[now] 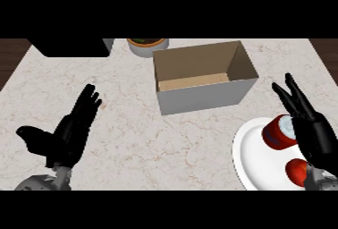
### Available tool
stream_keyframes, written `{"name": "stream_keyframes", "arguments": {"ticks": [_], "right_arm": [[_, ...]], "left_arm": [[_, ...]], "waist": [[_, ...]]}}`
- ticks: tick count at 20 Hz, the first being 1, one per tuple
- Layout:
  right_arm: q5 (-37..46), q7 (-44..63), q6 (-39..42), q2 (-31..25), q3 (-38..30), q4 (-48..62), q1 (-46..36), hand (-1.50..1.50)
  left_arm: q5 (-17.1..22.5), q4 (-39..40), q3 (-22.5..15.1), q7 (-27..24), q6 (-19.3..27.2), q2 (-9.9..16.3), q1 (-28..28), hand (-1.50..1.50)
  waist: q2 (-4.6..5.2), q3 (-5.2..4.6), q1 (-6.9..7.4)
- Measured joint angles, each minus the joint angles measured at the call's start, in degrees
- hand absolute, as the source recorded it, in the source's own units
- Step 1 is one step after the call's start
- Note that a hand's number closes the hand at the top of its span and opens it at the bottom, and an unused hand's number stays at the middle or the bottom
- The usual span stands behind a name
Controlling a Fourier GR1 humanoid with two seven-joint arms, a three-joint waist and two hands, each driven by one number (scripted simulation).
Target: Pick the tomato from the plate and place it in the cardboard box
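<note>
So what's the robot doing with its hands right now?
Nothing is picked up yet. The right hand hovers, fingers straight, over the white plate, which holds the tomato and a red can. The left hand is open at the counter's left. The cardboard box stands open behind the plate.

Marble worktop (165, 134), pale with fine veins. An open cardboard box (203, 76) stands near the middle, toward the far edge. A grey pot (148, 46) sits at the far edge, just beside the box's far left corner. A black block (73, 46) occupies the far left corner. A white plate (254, 156) lies at the near right.
</note>
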Motion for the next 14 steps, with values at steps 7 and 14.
{"name": "stream_keyframes", "arguments": {"ticks": [7,14], "right_arm": [[-8.4,-5.7,15.9,-6.6,-2.6,3.3,3.8,-1.5],[-1.3,-25.8,25.7,-14.6,-3.5,13.4,10.3,-1.5]], "left_arm": [[-7.9,6.6,4.4,-0.5,1.6,10.4,2.1,0.0],[-11.6,12.6,6.5,-1.5,1.8,15.5,3.5,0.0]], "waist": [[0.63,-0.25,-0.37],[1.46,0.01,-0.81]]}}
